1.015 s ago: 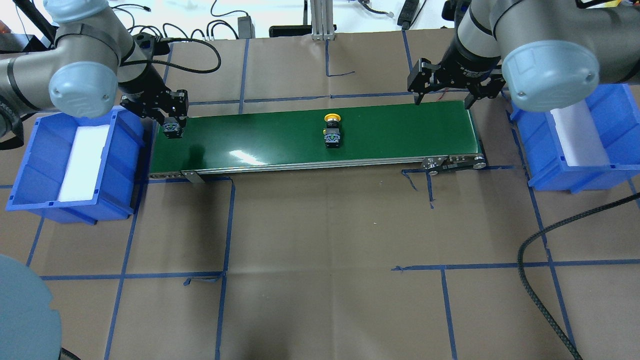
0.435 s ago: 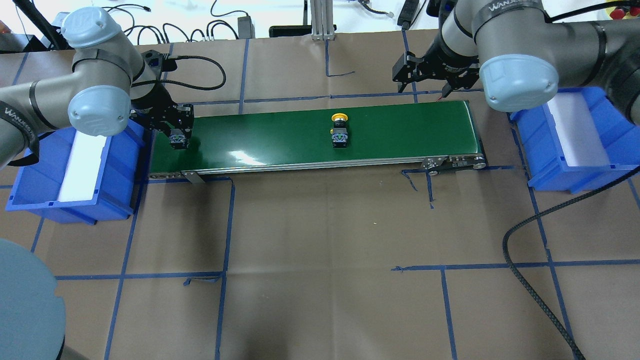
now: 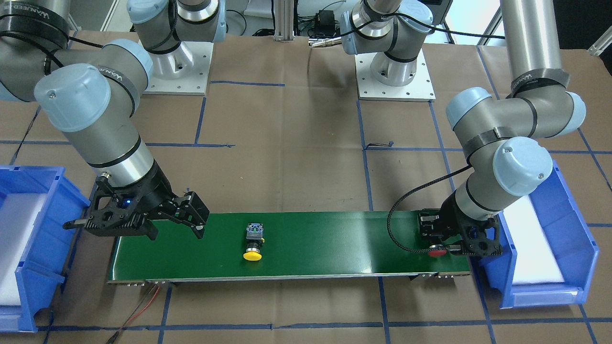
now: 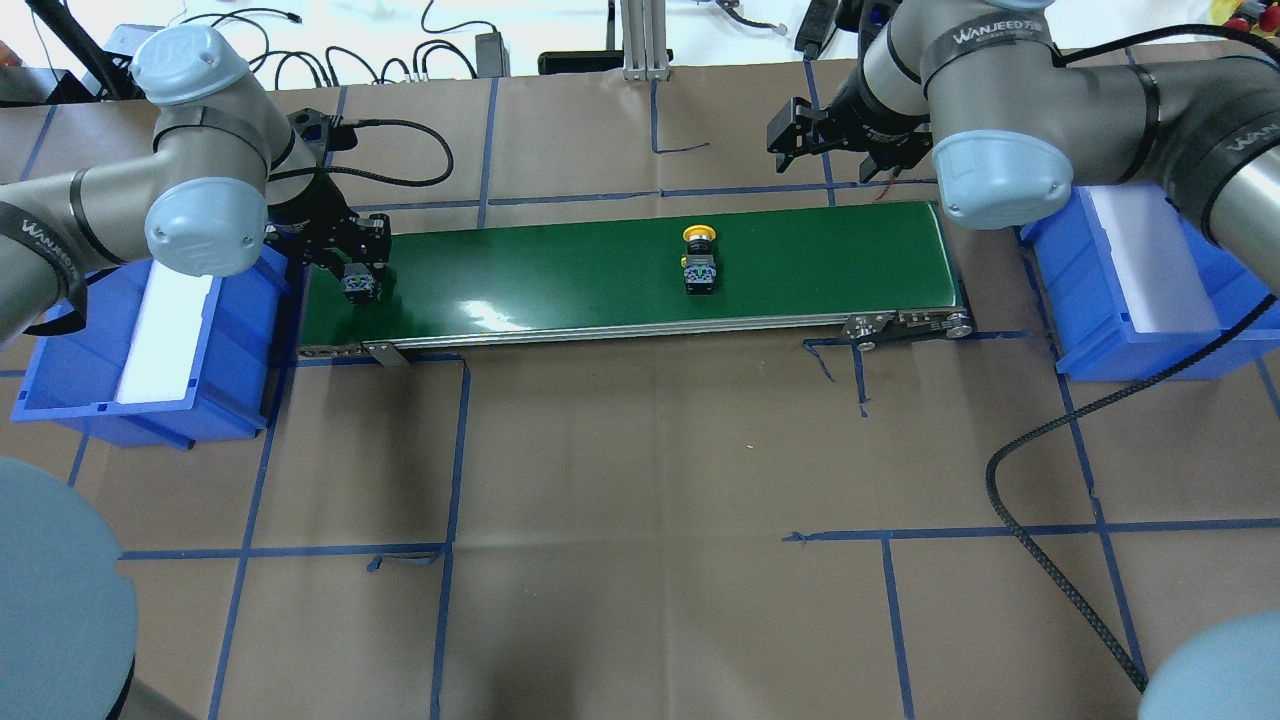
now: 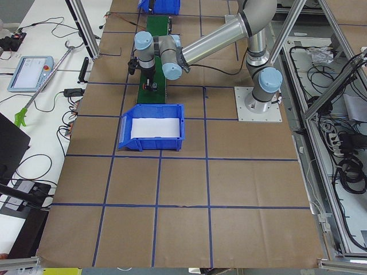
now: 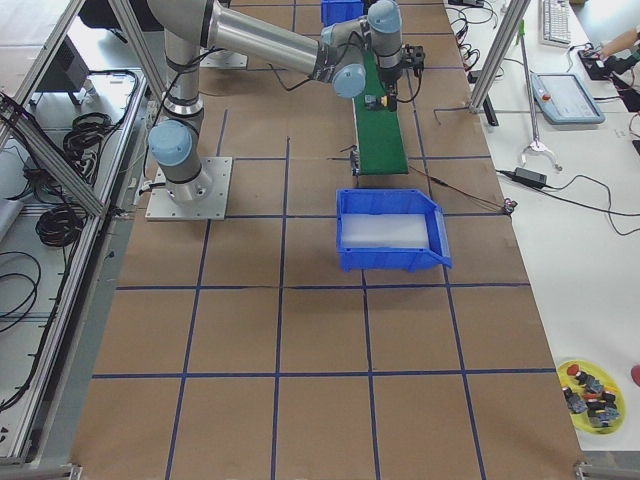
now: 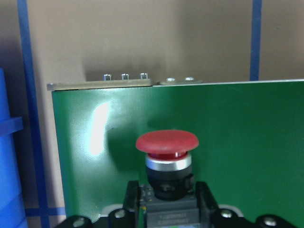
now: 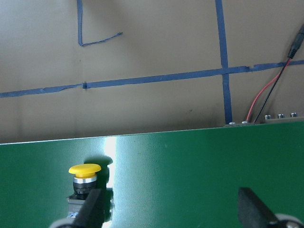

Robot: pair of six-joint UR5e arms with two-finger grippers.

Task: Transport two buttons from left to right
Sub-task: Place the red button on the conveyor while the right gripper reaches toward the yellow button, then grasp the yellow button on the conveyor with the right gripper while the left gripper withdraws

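Overhead exterior, yellow button (image 4: 699, 262) cap-outward across belt (image 4: 560, 280), left pincer (image 4: 361, 288) pinching red button (image 7: 167, 147), right pincer (image 8: 172, 211) spread

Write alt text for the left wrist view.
The left hand grips a red button by its block, cap facing away, over a green belt near its end. A blue bin edges in at the picture's left; taped brown paper lies beyond.

Silver-grey arms (image 4: 1100, 90), pale-blue joint caps (image 4: 205, 228), black WANJEED-lettered bands (image 4: 990, 35), black braided cables (image 4: 1040, 560).
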